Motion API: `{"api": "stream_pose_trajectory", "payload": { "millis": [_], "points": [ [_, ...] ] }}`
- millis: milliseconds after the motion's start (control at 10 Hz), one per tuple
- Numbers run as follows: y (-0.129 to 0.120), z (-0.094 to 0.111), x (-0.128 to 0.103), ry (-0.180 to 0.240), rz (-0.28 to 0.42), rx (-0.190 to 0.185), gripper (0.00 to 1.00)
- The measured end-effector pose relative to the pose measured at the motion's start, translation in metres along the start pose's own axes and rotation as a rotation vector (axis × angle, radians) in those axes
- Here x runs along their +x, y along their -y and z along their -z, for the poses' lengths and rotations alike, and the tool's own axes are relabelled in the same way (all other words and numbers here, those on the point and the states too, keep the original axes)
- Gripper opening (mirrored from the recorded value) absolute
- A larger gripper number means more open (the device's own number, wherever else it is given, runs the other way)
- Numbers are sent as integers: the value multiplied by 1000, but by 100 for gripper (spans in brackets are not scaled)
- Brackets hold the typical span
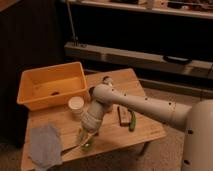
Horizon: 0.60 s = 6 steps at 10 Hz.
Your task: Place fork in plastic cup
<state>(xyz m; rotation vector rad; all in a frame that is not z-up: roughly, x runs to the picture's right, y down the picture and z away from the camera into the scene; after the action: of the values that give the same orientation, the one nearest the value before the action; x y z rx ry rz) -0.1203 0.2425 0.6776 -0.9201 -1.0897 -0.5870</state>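
Gripper (86, 136) hung directly over the short translucent lime-green plastic cup (87, 145) on the wooden bench (142, 131); finger state unclear.

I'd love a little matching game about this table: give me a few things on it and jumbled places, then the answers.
Things:
1. orange bin
2. white cup
3. grey cloth
4. tool

Places:
A. front left corner of the table
B. low over the green plastic cup
C. back left of the table
D. just in front of the bin

Pairs: 1-C, 2-D, 3-A, 4-B
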Motion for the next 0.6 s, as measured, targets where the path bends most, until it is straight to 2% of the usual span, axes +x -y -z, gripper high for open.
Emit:
{"api": "stream_pose_trajectory", "payload": {
  "millis": [100, 400, 600],
  "points": [
    [2, 0, 7, -44, -28, 8, 19],
    [6, 1, 21, -70, -79, 21, 19],
    [11, 3, 38, -65, -124, 32, 19]
  ]
}}
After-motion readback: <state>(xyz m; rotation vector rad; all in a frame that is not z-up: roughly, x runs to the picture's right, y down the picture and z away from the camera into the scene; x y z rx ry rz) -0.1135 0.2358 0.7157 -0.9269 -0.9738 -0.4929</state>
